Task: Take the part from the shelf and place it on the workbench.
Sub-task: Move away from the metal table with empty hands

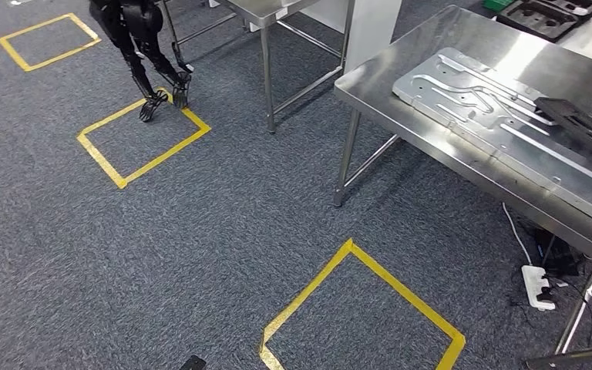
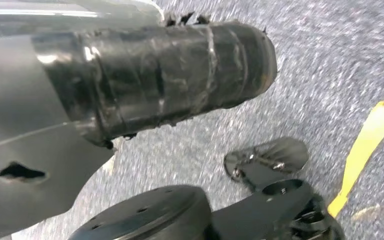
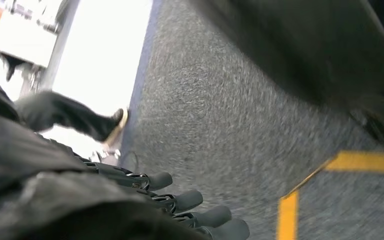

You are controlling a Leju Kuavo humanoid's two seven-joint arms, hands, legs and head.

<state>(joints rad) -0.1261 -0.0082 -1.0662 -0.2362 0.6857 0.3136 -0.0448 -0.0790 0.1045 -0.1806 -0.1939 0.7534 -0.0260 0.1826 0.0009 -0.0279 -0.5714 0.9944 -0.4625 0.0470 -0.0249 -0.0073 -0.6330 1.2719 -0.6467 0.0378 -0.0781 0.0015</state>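
Note:
The steel workbench [image 1: 401, 73] stands at the right in the head view. A large silver stamped plate [image 1: 493, 116] lies flat on it, with a black flat part [image 1: 578, 123] resting on the plate's right end. My left hand [image 2: 155, 75] hangs over the carpet, its tape-wrapped thumb stretched out and nothing in its grasp. My right hand [image 3: 180, 205] also hangs low over the carpet, fingers [image 3: 187, 200] straight and apart, holding nothing.
Yellow tape squares mark the grey carpet, one just ahead [image 1: 370, 308] and one farther left [image 1: 142, 142]. A dark legged robot [image 1: 142, 54] stands at that far square. A second steel table [image 1: 277, 11] is behind. A white power strip [image 1: 538, 287] lies under the bench. A person's leg [image 3: 75, 117] is nearby.

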